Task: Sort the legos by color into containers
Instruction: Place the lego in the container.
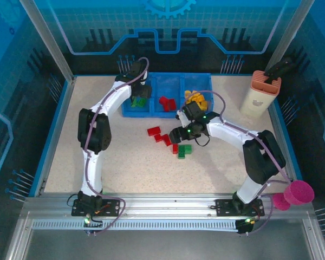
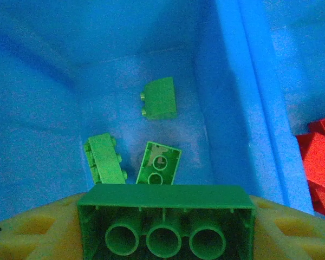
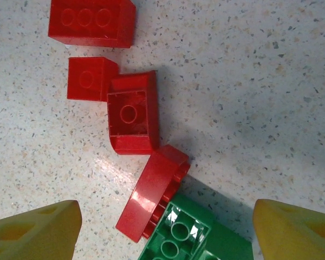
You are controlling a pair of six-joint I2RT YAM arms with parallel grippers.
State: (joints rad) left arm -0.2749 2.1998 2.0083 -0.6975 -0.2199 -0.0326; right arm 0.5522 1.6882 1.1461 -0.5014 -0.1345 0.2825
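Over on the left, the left gripper (image 2: pixel 165 208) is hanging above the left compartment (image 2: pixel 124 76) of the blue tray (image 1: pixel 168 76). Its yellow fingers (image 2: pixel 38 233) are pinching a long green brick (image 2: pixel 165 222) by the ends, hollow underside facing the wrist camera. The brick is sitting squarely between the jaws, spanning the gap. Beyond it, toward twelve o'clock, three small green bricks are lying on the compartment floor. One sloped green brick (image 2: pixel 160 97) is lying farthest out. An overturned green brick (image 2: pixel 158 163) is closest in, and a studded green brick (image 2: pixel 104 158) is just beside that one at nine o'clock. At three o'clock the divider wall (image 2: pixel 233 108) is standing between them and the red bricks (image 2: pixel 319 162) in the middle compartment (image 1: pixel 166 89). The yellow bricks (image 1: pixel 196 98) are piled in the right compartment (image 1: pixel 196 84).

Moving right onto the speckled table (image 1: pixel 124 162), the right gripper (image 3: pixel 167 208) is hovering low over the loose cluster, jaws spread wide and touching nothing. A red brick on its side (image 3: pixel 151 195) is lying right between the fingers, leaning against a loose green brick (image 3: pixel 179 235) at its five o'clock. Toward twelve o'clock from the jaws, an overturned red brick (image 3: pixel 131 114) is resting touching the tipped one. A small red square brick (image 3: pixel 89 78) is sitting at its ten o'clock, and a long red brick (image 3: pixel 92 21) is lying beyond that.

Far right, a beige holder (image 1: pixel 258 97) is standing at the tray's three o'clock, and a pink cup (image 1: pixel 300 192) is sitting off the table's corner.
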